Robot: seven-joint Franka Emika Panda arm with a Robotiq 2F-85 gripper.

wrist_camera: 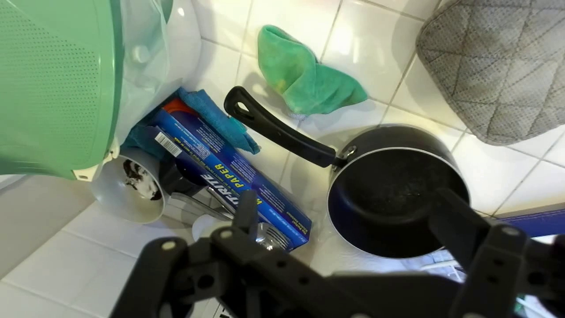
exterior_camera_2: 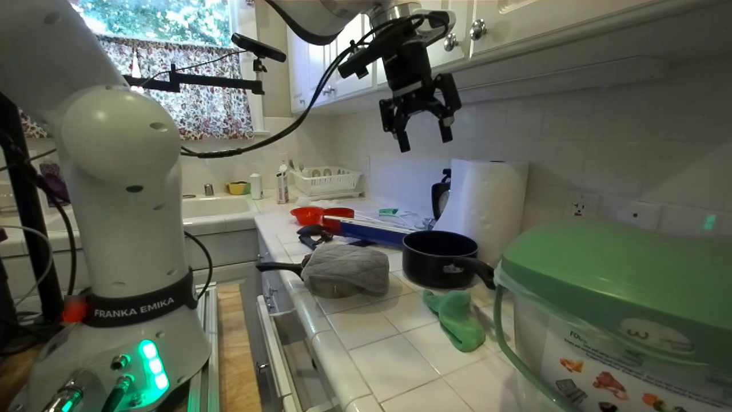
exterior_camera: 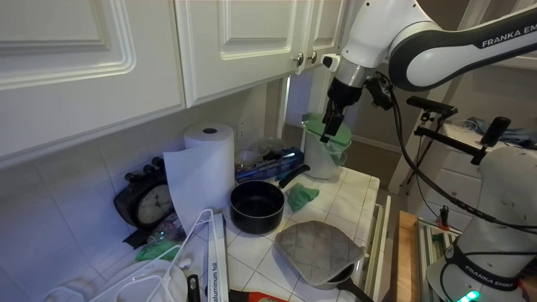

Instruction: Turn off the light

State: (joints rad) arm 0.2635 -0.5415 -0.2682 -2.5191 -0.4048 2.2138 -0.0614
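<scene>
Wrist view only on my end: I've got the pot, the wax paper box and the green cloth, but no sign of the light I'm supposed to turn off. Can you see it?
Observer: I think so. What looks like the light, a long, narrow strip, runs along the underside of the cabinets in an exterior view.
Operator: Copy. Anything standing back there that my camera misses?
Observer: A dark clock, beside the paper towel roll.
Operator: And lower down, is anything open that I could bump?
Observer: Yes, a drawer stands open below the edge of the counter; it shows in both exterior views.
</scene>
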